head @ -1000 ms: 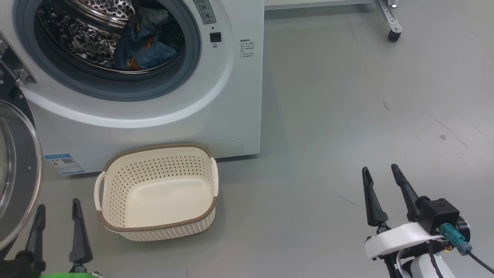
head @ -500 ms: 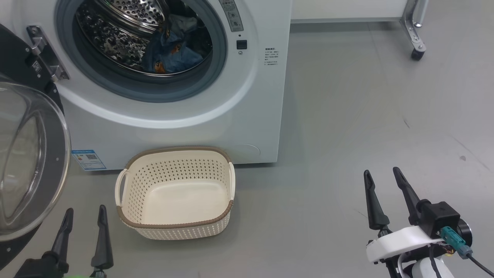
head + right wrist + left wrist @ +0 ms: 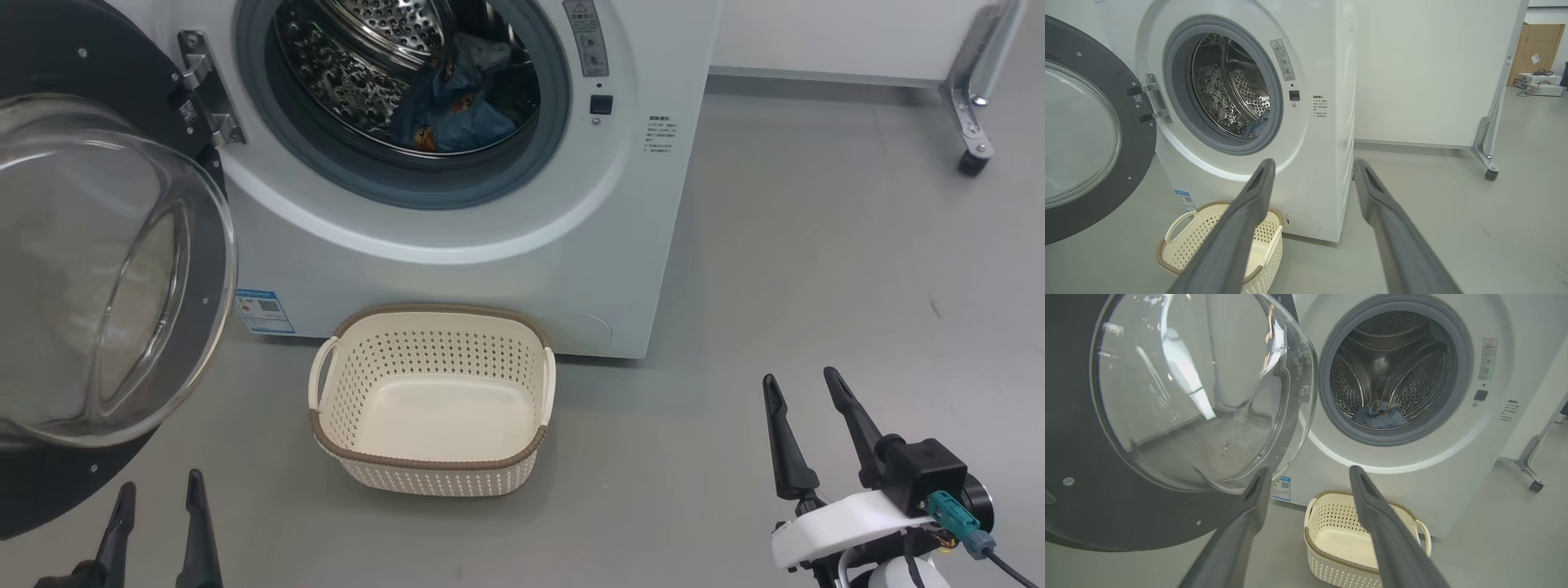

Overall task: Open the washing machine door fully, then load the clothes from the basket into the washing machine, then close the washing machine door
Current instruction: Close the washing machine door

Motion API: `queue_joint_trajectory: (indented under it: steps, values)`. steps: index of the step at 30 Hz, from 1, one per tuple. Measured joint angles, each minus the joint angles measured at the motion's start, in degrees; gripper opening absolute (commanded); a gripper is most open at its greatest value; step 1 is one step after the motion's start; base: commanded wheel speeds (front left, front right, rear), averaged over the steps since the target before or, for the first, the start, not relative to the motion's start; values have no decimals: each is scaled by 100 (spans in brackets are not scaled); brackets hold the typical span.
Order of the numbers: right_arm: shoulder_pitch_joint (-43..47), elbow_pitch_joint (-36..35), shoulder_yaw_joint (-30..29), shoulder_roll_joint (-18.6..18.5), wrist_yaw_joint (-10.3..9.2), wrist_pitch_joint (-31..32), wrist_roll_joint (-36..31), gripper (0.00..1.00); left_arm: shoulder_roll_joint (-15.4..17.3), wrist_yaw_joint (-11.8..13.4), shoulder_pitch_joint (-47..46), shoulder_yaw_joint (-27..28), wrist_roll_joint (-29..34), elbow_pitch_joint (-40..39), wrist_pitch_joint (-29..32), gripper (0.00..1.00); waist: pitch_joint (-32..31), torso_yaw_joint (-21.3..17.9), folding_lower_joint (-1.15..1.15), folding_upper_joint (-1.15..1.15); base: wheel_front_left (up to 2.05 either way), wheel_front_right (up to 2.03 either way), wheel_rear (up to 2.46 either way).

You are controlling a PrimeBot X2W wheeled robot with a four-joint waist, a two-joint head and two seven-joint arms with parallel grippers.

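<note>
The washing machine stands with its door swung wide to the left, the glass bowl facing out. Clothes, a blue piece with orange prints, lie low in the steel drum. On the floor in front sits the basket, with nothing inside. My left gripper is open at the bottom left, just below the door's black rim. Off to the right over bare floor, my right gripper is open too. Both hold nothing.
A white partition on a wheeled metal foot stands right of the machine. In the right wrist view a cardboard box and small items sit far back. Grey floor stretches between the machine and my right gripper.
The head camera has turned, so machine, door and basket slide right in the picture. More of the door shows. Both grippers stay open and empty.
</note>
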Motion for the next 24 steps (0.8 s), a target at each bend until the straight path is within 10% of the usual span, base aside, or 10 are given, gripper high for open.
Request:
queue_joint_trajectory:
  steps: [24]
  values:
    - [0,-138,59,9,46,0,-143,100,0,337,-9,213,-85,60,0,100,112,1410,0,0,0,0,0]
